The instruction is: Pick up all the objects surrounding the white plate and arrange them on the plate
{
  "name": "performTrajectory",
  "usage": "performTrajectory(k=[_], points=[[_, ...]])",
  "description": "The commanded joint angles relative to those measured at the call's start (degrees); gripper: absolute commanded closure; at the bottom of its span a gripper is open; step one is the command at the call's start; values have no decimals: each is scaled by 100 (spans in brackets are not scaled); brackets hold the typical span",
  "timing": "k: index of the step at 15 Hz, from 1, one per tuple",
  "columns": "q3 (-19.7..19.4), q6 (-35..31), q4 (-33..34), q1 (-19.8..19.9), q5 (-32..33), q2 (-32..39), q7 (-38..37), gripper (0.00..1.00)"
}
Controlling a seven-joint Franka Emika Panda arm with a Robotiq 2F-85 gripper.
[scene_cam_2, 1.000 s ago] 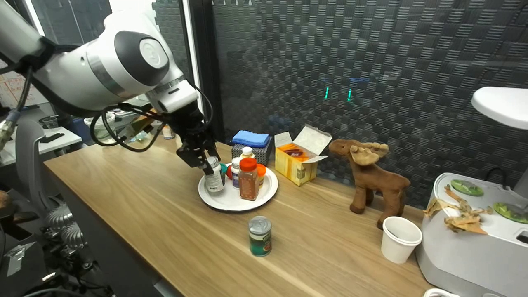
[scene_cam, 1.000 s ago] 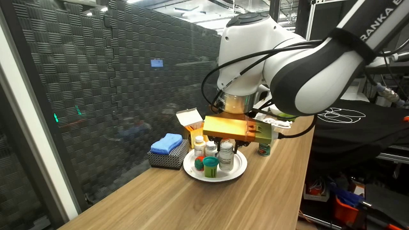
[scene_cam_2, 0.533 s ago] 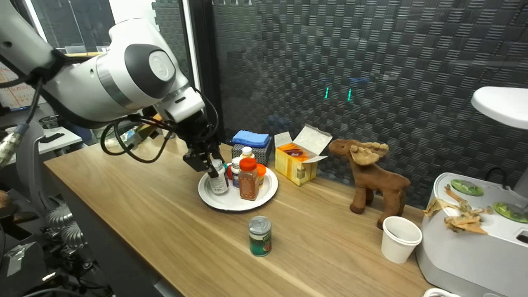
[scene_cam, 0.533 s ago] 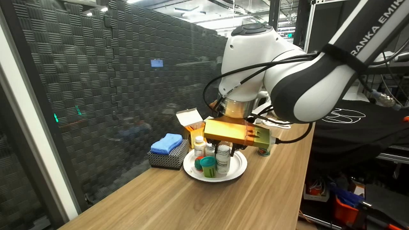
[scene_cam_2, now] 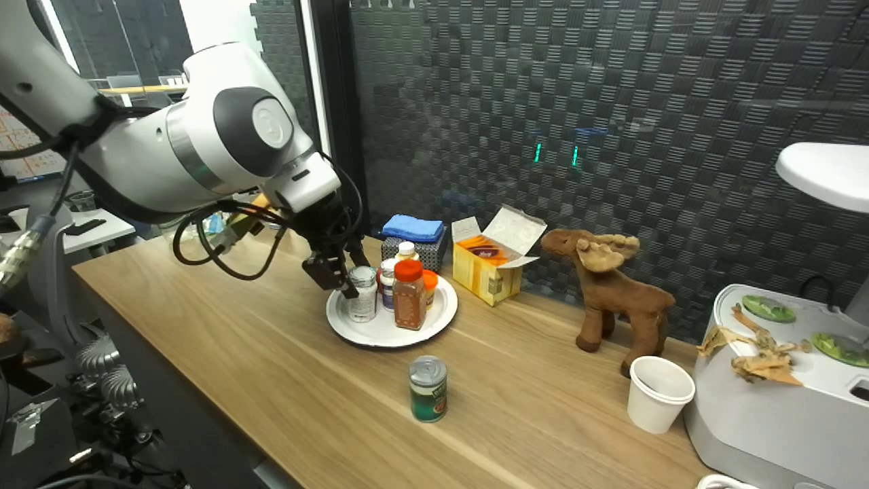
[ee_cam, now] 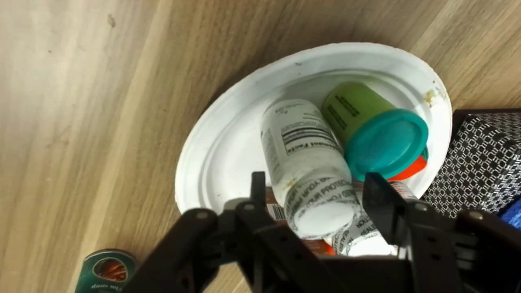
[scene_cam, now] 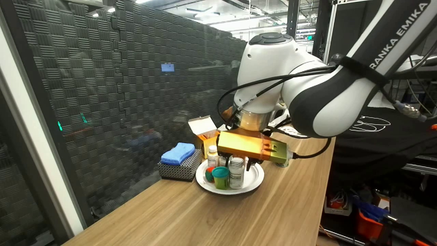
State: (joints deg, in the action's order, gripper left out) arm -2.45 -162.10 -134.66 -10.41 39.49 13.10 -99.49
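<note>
Release looks done — my tool [ee_cam: 315,181] has just spread, slack around the white supplement bottle [ee_cam: 307,162], which stands upright between its jaws on the white plate [ee_cam: 232,158] below — so I judge this one placed.

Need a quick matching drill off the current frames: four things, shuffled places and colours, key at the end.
Things
1. teal-lidded cup
2. blue block
3. moose toy
4. red-capped jar

Places and colours
A. standing on the wooden table, off the white plate
B. on the white plate, reddish-brown below its cap
C. on the white plate, green-sided
D. on top of the patterned box

Pairs: 1-C, 2-D, 3-A, 4-B
</note>
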Motion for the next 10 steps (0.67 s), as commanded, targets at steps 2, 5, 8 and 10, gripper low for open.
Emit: performTrajectory(k=[2, 5, 8, 10], points=[[-218, 36, -125, -87, 441, -297, -331, 0], [-383, 326, -232, -138, 878, -649, -700, 0], [-444, 857, -414, -124, 1192, -1111, -1149, 0], [-429, 1321, -576, -65, 1155, -1412, -1338, 0]])
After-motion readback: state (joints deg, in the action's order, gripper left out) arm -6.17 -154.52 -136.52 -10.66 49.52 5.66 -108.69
